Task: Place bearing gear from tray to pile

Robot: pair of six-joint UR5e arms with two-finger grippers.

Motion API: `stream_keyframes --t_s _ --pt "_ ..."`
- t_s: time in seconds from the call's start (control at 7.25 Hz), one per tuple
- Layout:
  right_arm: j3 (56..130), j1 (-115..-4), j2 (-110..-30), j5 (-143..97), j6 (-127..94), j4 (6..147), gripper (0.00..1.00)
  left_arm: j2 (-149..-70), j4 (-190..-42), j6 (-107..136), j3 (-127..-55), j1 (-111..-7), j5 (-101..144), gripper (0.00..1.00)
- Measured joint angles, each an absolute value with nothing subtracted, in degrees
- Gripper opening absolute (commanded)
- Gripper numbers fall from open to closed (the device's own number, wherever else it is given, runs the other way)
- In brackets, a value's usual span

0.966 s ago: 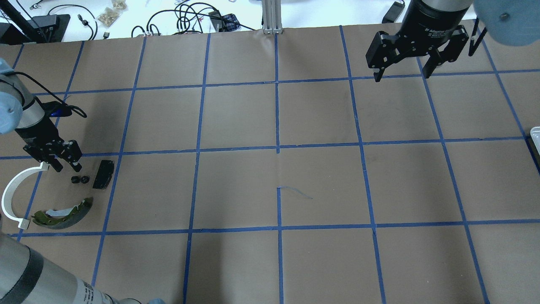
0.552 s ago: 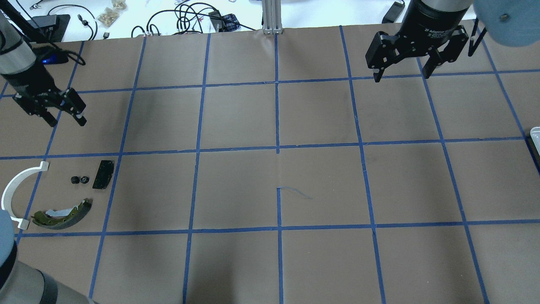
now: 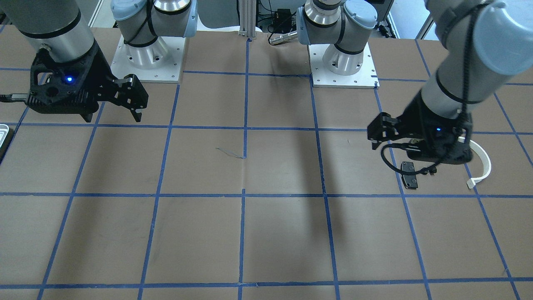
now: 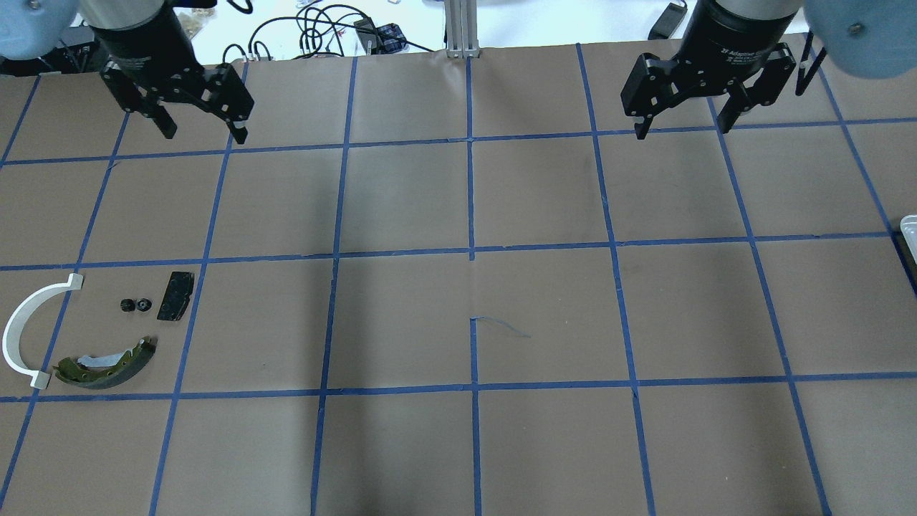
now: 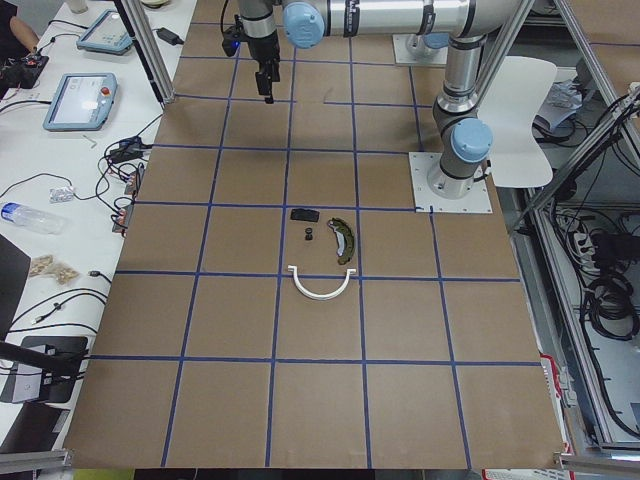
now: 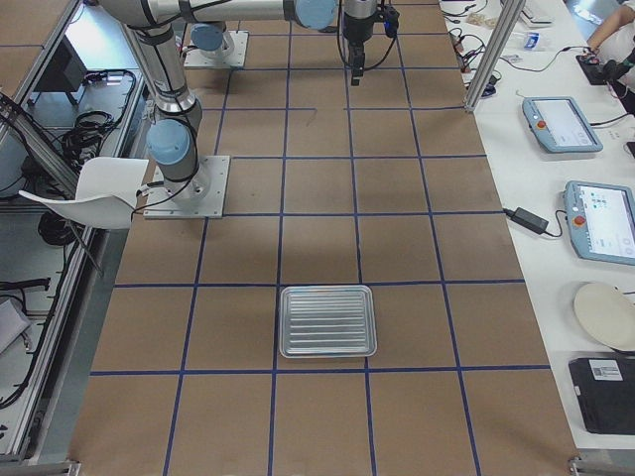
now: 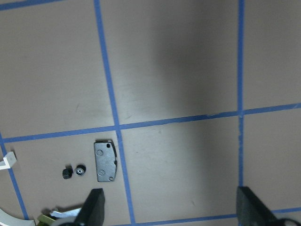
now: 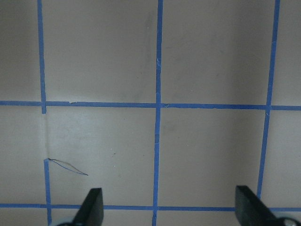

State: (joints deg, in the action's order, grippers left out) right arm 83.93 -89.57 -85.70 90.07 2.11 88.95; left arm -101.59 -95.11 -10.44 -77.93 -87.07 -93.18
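The bearing gear [image 4: 135,304] shows as two small black round pieces lying side by side on the brown paper. It sits in the pile, between the white half-ring [image 4: 25,326] and the black brake pad [image 4: 175,295], above the olive brake shoe [image 4: 107,356]. My left gripper [image 4: 204,134] hangs open and empty at the far left of the table, well away from the pile. Its wrist view looks down on the gear [image 7: 74,172] and pad [image 7: 105,161]. My right gripper [image 4: 680,132] is open and empty at the far right. The tray [image 6: 327,320] holds nothing.
The table is brown paper with a blue tape grid. Only the tray's rim [image 4: 910,229] shows at the overhead view's right edge. Cables and small items [image 4: 322,32] lie beyond the far edge. Operator tables with tablets [image 6: 561,124] flank the side.
My left gripper has left the pile, moving up to the far side of the table and to the right. The gear pieces stayed put. The right arm has not moved.
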Motion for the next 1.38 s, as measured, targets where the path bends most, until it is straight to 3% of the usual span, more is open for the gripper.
stream_keyframes --t_s 0.55,1.38 --pt "83.9 -89.5 -85.7 90.0 2.1 88.9 1.0 -93.4 -95.2 -7.8 -86.7 -92.0 -92.9 1.0" --pt "83.9 -89.6 -85.7 90.0 2.0 89.0 1.0 -90.7 -96.3 -10.5 -89.1 -89.8 -93.0 1.0"
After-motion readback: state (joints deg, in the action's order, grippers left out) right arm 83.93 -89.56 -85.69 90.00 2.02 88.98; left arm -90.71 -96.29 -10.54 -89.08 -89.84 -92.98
